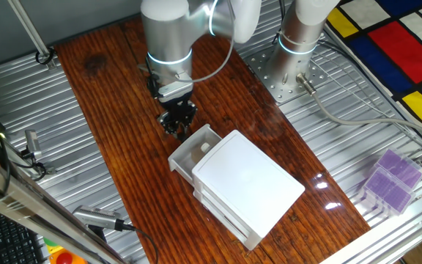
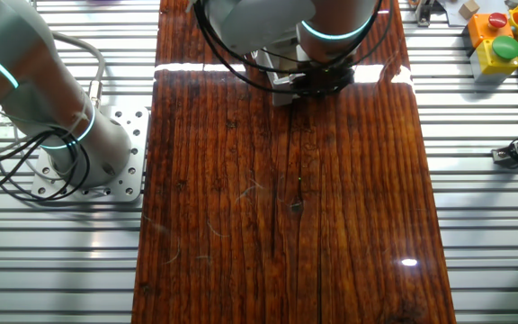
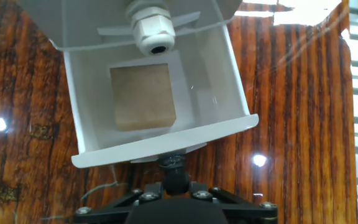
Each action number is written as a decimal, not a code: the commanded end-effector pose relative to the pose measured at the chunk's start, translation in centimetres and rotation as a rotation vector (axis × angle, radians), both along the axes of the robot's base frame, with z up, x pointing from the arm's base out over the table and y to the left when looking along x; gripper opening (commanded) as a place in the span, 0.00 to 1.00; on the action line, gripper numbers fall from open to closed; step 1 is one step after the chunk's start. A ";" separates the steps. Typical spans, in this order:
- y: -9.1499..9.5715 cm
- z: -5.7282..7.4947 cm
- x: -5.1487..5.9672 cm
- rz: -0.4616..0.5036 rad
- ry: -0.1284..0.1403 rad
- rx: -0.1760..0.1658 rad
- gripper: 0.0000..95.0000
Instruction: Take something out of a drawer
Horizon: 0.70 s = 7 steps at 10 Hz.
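Note:
The white two-drawer unit (image 1: 247,183) stands on the wooden table. Its upper drawer (image 1: 185,155) is pulled out toward the arm. In the hand view the drawer (image 3: 160,142) lies open and a tan, squarish block (image 3: 143,96) rests on its floor. In one fixed view the block shows only as a tan patch beside a small white fitting (image 1: 205,147). My gripper (image 1: 179,129) is at the drawer's front. In the hand view its black fingertips (image 3: 174,177) are pressed together at the small knob just below the front wall. The knob is mostly hidden by them.
A purple box (image 1: 393,178) lies on the metal bench at the right. The arm's base plate (image 1: 288,73) is bolted behind the table. A red and yellow button box (image 2: 500,40) sits at the far corner in the other fixed view, where the drawer unit is partly visible behind the arm.

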State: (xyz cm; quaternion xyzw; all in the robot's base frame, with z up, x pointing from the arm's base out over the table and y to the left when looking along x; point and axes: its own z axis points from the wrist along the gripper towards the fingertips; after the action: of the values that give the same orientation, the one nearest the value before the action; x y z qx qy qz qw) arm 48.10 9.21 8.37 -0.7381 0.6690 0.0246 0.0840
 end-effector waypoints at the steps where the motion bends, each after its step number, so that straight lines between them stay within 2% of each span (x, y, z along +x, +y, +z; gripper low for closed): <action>1: 0.0 -0.1 0.0 0.015 0.002 -0.005 0.00; 7: -1.3 -0.2 0.1 0.049 -0.002 -0.007 0.00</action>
State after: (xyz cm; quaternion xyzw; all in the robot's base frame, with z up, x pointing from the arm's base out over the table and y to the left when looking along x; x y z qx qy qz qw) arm 48.09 7.86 8.24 -0.7548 0.6507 0.0242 0.0791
